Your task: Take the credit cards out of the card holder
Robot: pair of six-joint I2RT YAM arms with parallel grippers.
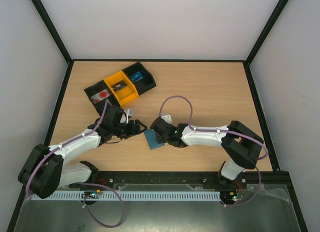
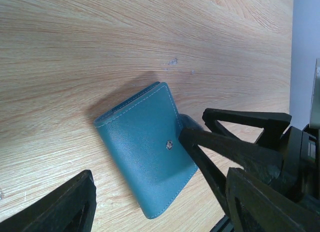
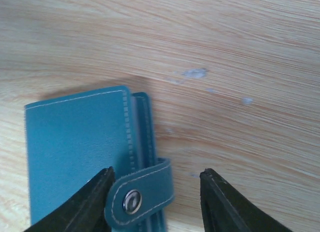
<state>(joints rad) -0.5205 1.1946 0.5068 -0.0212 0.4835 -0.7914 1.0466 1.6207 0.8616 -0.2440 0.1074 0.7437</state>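
Your right claw (image 3: 157,174) stood spread astride the snap tab (image 3: 140,194) of the closed card holder (image 3: 75,142), flat on the table (image 3: 225,52). Best to have pinched only the tab, with your spread left claw (image 1: 136,127) hovering clear.

Light wooden tabletop (image 1: 210,92) — closed teal-blue leather card holder (image 1: 154,140) lies flat, near centre; black-and-yellow plastic three-compartment tray (image 1: 128,98) sits far left.

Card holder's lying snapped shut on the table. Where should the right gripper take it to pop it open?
I'd pinch the snap tab, coming from the opening edge of the card holder, where the tab wraps over and stands proud of the flat cover. The open right gripper straddles it.
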